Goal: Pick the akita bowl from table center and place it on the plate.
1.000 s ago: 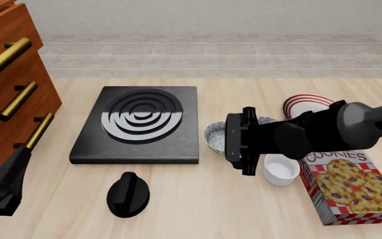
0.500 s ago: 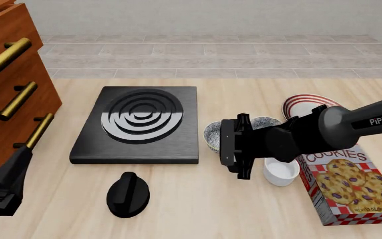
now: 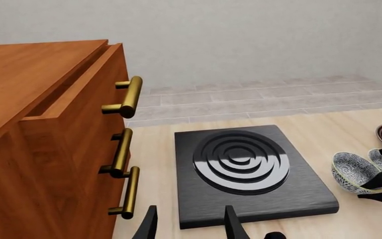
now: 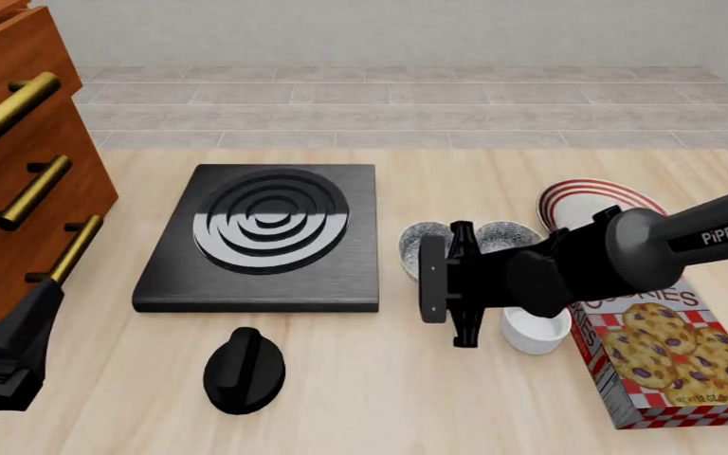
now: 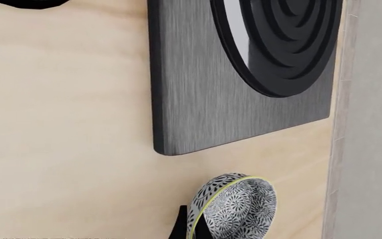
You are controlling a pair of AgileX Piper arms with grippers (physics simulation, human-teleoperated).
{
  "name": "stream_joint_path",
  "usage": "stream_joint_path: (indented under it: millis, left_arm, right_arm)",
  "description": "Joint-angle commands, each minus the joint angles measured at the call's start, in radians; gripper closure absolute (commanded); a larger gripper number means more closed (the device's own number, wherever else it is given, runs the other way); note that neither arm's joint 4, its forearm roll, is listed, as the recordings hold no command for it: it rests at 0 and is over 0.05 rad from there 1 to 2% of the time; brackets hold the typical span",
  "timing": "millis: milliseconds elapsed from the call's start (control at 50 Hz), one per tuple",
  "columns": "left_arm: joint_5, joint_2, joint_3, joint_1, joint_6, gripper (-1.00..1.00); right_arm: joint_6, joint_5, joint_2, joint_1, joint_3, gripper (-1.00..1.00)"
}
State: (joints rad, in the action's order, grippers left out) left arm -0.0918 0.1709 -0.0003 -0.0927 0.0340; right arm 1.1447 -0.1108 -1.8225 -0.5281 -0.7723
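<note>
Akita bowl (image 4: 423, 248) tipped up on the right gripper's (image 4: 463, 248) finger, just right of the stove plate (image 4: 263, 237).
Since 0.5 s ago bowl rose and shifted right; finger hooked over its rim, grip unclear. Second bowl (image 4: 506, 235) just to its right; plate (image 4: 591, 201) farther right. Left gripper (image 3: 189, 226) fingers apart, unmoved.

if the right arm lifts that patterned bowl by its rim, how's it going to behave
Probably rigid: the akita bowl looks like glazed ceramic, so it should not flex between the right gripper jaws. The glossy rim may be slippery, so it could pivot or slip in a thin rim pinch. In the right wrist view it looks tilted, and its rounded outside suggests it may rock when set on the plate.
</note>
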Motion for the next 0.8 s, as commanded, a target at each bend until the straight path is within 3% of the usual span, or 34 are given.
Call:
stream_joint_path:
  millis: [20,460,800]
  left_arm:
    - [-0.001,0.003,0.000,-0.003,-0.001,-1.00]
    - [-0.004,0.006,0.000,-0.004,0.001,-1.00]
    - [0.005,-0.004,0.000,-0.007,0.000,-1.00]
  right_arm:
    - [0.016,-0.009,0.028,-0.011,0.012,1.00]
    - [0.009,0.074,0.184,-0.030,0.016,1.00]
    - [-0.083,0.197,0.291,-0.012,-0.057,1.00]
